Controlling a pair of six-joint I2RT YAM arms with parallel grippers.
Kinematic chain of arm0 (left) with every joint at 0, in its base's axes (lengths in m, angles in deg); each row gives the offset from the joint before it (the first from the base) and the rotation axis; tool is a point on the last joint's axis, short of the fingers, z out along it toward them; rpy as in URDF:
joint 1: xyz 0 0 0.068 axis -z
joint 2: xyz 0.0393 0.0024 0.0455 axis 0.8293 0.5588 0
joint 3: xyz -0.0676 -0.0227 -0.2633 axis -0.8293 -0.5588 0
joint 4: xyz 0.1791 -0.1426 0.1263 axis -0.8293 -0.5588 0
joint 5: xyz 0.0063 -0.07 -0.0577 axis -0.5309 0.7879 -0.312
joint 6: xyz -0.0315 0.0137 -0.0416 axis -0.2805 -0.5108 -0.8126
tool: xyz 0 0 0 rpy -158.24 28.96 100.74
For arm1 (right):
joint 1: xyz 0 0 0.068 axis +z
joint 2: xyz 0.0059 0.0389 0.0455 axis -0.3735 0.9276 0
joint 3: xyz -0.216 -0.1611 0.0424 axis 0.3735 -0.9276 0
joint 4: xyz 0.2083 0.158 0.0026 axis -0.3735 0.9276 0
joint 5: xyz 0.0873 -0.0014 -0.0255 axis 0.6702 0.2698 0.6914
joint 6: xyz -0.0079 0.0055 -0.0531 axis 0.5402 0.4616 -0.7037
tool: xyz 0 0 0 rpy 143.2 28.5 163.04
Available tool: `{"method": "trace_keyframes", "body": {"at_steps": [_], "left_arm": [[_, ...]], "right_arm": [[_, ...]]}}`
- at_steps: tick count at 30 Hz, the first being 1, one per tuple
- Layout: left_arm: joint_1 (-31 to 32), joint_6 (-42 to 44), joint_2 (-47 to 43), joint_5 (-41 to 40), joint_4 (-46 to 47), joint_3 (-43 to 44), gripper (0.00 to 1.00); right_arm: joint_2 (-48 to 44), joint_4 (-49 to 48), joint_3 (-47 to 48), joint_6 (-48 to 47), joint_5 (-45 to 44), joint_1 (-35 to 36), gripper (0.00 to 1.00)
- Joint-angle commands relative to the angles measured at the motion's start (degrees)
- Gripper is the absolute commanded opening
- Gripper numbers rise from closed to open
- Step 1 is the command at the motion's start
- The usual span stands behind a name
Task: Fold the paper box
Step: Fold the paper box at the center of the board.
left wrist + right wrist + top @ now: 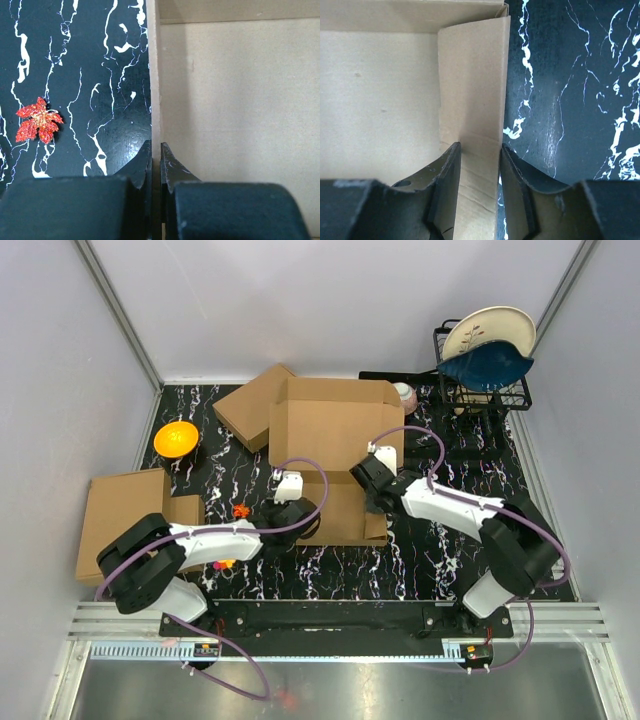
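The paper box lies in the middle of the marbled table, brown cardboard with its back panel standing up. My left gripper is at the box's left side. In the left wrist view that gripper is shut on the thin upright left wall, with the box floor to the right. My right gripper is at the box's right side. In the right wrist view it stands open, its jaws either side of the leaning right side flap without pinching it.
A flat cardboard slab lies at the left and a smaller brown box behind the paper box. An orange bowl sits at the far left. A black dish rack with plates stands at the back right. A red leaf lies beside the left wall.
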Motion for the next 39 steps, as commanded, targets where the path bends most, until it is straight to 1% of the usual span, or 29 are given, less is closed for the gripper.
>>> {"method": "trace_keyframes", "body": {"at_steps": [1, 3, 7, 11, 13, 16, 17, 19, 20, 23, 24, 28, 30, 31, 34, 36, 39], "left_arm": [[1.3, 1.9, 0.9, -3.2, 1.6, 0.9, 0.00], [1.8, 2.3, 1.1, -3.6, 2.2, 0.6, 0.00], [2.0, 2.8, 1.2, -3.9, 3.5, -0.1, 0.00], [2.2, 3.4, 0.9, -4.4, 3.9, -0.4, 0.00], [2.2, 3.6, 0.7, -4.4, 3.9, -0.5, 0.00], [2.3, 3.3, 0.3, -4.4, 4.0, -0.7, 0.00], [2.4, 3.2, 0.0, -4.4, 3.9, -0.7, 0.00], [2.5, 2.9, -0.1, -4.6, 3.9, -0.9, 0.00], [2.7, 2.8, -0.2, -4.6, 4.0, -0.9, 0.00], [3.1, 2.4, -0.2, -4.8, 4.1, -1.0, 0.00], [3.1, 2.4, -0.2, -4.9, 4.2, -1.0, 0.00], [3.2, 2.5, -0.1, -5.4, 4.2, -1.1, 0.00], [3.2, 2.4, -0.2, -5.5, 4.1, -1.2, 0.00], [3.2, 2.4, -0.2, -5.5, 4.2, -1.2, 0.00], [3.2, 2.2, 0.0, -5.6, 3.6, -0.9, 0.00], [3.2, 1.9, 0.3, -5.9, 3.2, -0.6, 0.00], [3.2, 1.4, 0.6, -6.2, 2.2, -0.1, 0.00]], "right_arm": [[4.3, -0.2, 3.9, -3.7, -1.0, -1.3, 0.42], [7.2, -0.4, 4.7, -4.2, -0.7, -2.4, 0.43], [10.3, -1.9, 6.0, -5.3, 1.2, -3.6, 0.50], [12.4, -2.1, 7.7, -6.1, 2.0, -4.6, 0.51], [12.6, -2.1, 8.0, -6.5, 1.9, -5.1, 0.46], [12.5, -1.7, 8.3, -7.5, 0.4, -5.2, 0.29], [12.6, -1.1, 8.4, -7.7, -0.2, -5.2, 0.14], [12.9, -0.4, 9.1, -8.5, -2.0, -5.1, 0.03], [13.5, 0.7, 9.5, -8.6, -2.6, -5.1, 0.00], [14.7, 1.7, 9.8, -9.7, -5.1, -5.0, 0.00], [15.1, 2.0, 9.7, -9.9, -7.6, -5.0, 0.00], [15.6, 2.6, 10.3, -9.8, -5.4, -4.6, 0.00], [14.9, 3.1, 10.5, -9.3, -3.2, -4.6, 0.20], [14.6, 3.3, 10.5, -8.6, -2.5, -4.7, 0.34], [13.0, 4.1, 11.5, -8.1, -1.0, -4.7, 0.53], [12.3, 6.2, 12.6, -8.3, -0.4, -4.7, 0.57], [11.5, 9.2, 14.8, -9.2, 1.7, -4.7, 0.59]]}}
